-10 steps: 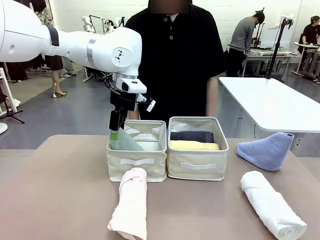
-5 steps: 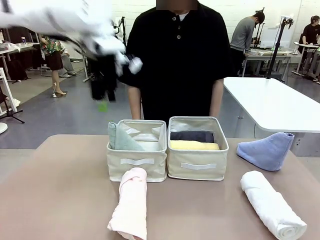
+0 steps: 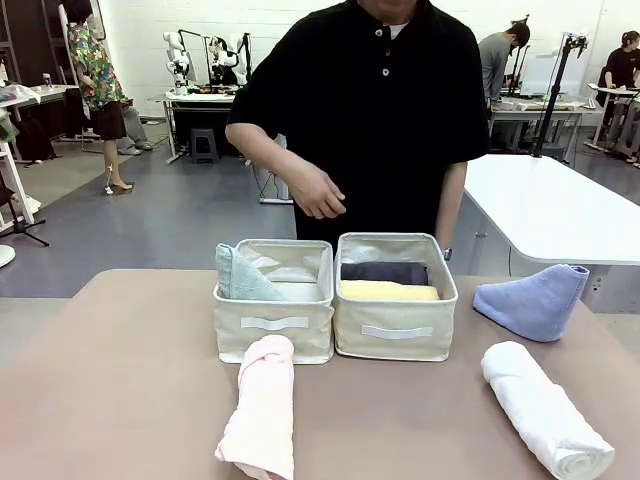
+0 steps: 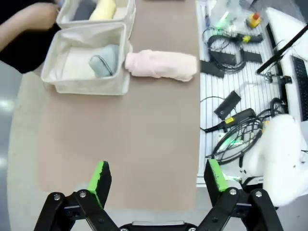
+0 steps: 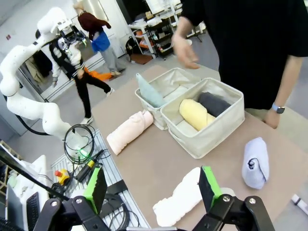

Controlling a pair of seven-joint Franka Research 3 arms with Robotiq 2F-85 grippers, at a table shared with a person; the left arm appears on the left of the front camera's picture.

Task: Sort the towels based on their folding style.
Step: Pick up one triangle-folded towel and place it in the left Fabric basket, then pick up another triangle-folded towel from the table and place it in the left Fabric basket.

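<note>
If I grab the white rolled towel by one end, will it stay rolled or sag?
The white rolled towel is soft terry, so it would probably sag if lifted by an end. Nothing visible ties the roll, so it may unroll; a mid-length grip seems safer. Pushed sideways, it could roll.

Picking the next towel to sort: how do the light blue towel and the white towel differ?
The light blue towel is cone-folded, its tip raised; the white towel is a rolled cylinder lying flat. The light blue towel sits farther back, beside the right basket; the white towel lies nearer the robot's edge. Both rest on the table, outside any basket.
</note>
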